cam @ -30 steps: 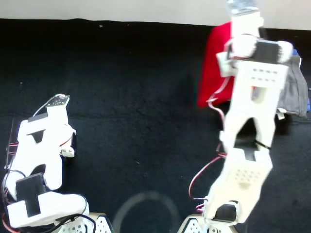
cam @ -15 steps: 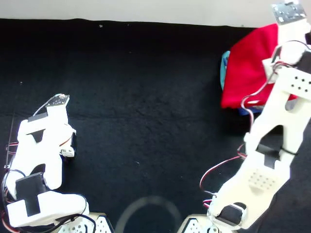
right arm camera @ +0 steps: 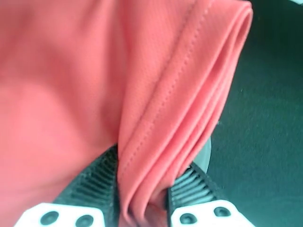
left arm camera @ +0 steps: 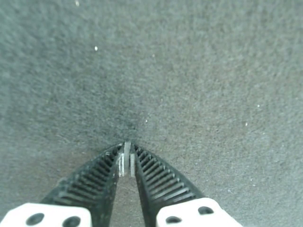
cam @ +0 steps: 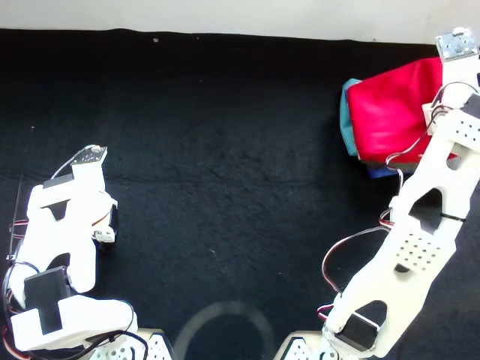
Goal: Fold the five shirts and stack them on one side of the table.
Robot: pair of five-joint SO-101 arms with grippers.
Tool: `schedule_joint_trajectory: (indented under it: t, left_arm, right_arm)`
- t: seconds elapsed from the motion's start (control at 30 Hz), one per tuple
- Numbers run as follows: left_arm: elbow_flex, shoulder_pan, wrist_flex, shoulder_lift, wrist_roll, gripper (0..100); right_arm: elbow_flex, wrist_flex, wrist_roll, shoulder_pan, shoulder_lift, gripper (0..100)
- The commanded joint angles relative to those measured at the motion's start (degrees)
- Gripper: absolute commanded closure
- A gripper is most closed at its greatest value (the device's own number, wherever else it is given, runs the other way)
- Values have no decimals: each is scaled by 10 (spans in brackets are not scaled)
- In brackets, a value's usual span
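A folded red shirt (cam: 394, 109) lies on top of a stack at the table's far right, with a teal shirt (cam: 348, 120) and a blue one (cam: 382, 171) peeking out beneath. My right gripper (right arm camera: 142, 189) is shut on a folded edge of the red shirt (right arm camera: 156, 109), whose layered hem runs between the jaws. The right arm (cam: 420, 225) stretches up along the right edge to the stack. My left gripper (left arm camera: 126, 158) rests shut, with nothing in it, just above the black cloth; its arm (cam: 64, 232) sits folded at the near left.
A black cloth (cam: 210, 150) covers the whole table. A pale wall strip (cam: 225, 15) runs along the far edge. Red wires (cam: 352, 247) loop beside the right arm.
The right arm swung from the middle right out to the far right edge, carrying the red shirt with it and laying it flatter on the stack. The left arm stayed still.
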Motion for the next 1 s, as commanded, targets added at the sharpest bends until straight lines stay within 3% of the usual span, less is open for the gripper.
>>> schedule_joint_trajectory:
  t: [0.0, 0.2, 0.43, 0.6, 0.77, 0.87, 0.97]
  left_arm:
    - [-15, -7, -6, 7, -3, 992]
    - [-15, -7, -6, 7, -3, 992]
    - [-15, -7, -6, 7, -3, 992]
    - [-15, -7, -6, 7, -3, 992]
    - [-15, -7, -6, 8, -3, 992]
    - [-15, -6, -6, 8, -3, 992]
    - [-15, -6, -6, 8, -3, 992]
  right_arm:
    - [0, -33, 6, 3, 10, 992]
    - [0, -35, 3, 11, 15, 865]
    - [-67, -37, -146, 26, 17, 796]
    - [-92, -37, -200, 22, 15, 778]
    - [-141, -36, -255, 3, 17, 810]
    - [-116, -49, -218, -17, 23, 989]
    - [-87, -76, -163, -16, 55, 976]
